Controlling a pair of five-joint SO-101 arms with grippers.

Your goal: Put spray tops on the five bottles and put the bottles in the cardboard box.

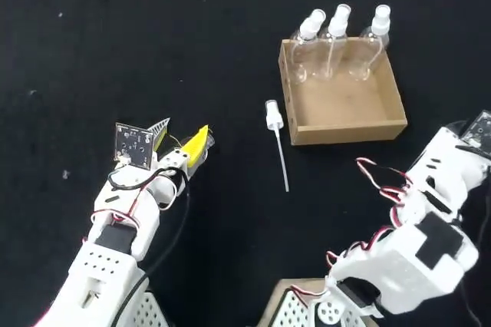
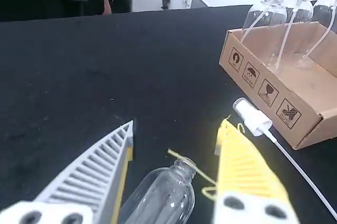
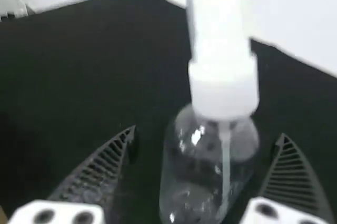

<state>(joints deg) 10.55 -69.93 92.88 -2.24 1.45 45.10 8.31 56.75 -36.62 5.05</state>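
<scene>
Left arm [image 1: 115, 242]: low over the black desk [image 1: 92, 51], well off the left side of the box [image 1: 349, 129] and nearer the desk's front edge, wrist angled toward the box. The left claw [image 2: 177, 124] has its grey and yellow fingers set close against either side of a bare bottle [image 2: 163, 197], neck open and pointing toward the box.

Loose spray top [image 1: 274, 116]: flat on the desk just beside the box's left wall, apart from it, with its thin tube trailing toward the front edge. It lies between the left claw and the box.

Box: open, three bottles [image 1: 330, 47] with tops fitted, leaning in a row at its far wall.

Right arm [image 1: 414, 242]: off the box's front right corner, elbow bent. The right claw [image 3: 206, 133] is spread wide around a capped bottle [image 3: 210, 182], with gaps on both sides and no grip seen.

Count: five bottles, four of them topped and one bare; one loose top; one box.
</scene>
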